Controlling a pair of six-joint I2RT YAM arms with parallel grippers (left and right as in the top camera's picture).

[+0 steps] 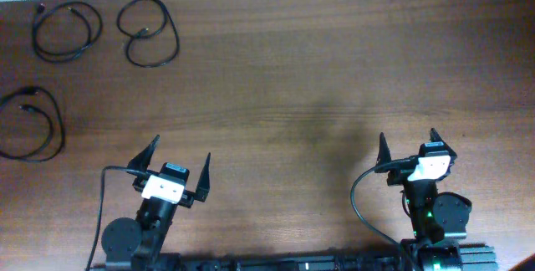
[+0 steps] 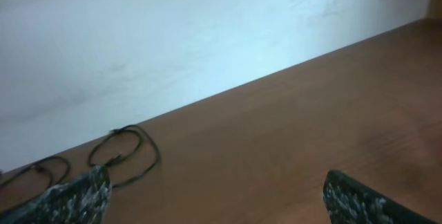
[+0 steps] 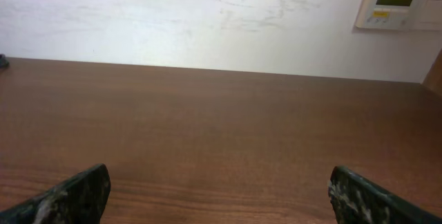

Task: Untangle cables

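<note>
Cables [image 1: 147, 31] lie as three separate loops at the far left of the table [image 1: 292, 95]. The leftmost loop [image 1: 62, 133] runs off the frame edge, and I can make out the plugs. My left gripper [image 1: 181, 147] is spread wide, empty, well apart from them. My right gripper [image 1: 408, 134] likewise gapes, holding nothing.

Three separate black cables [image 1: 99, 27] [image 1: 175, 41] [image 1: 60, 129], two claws [image 1: 180, 147] [image 1: 408, 134], one wooden table [image 1: 301, 79]
</note>
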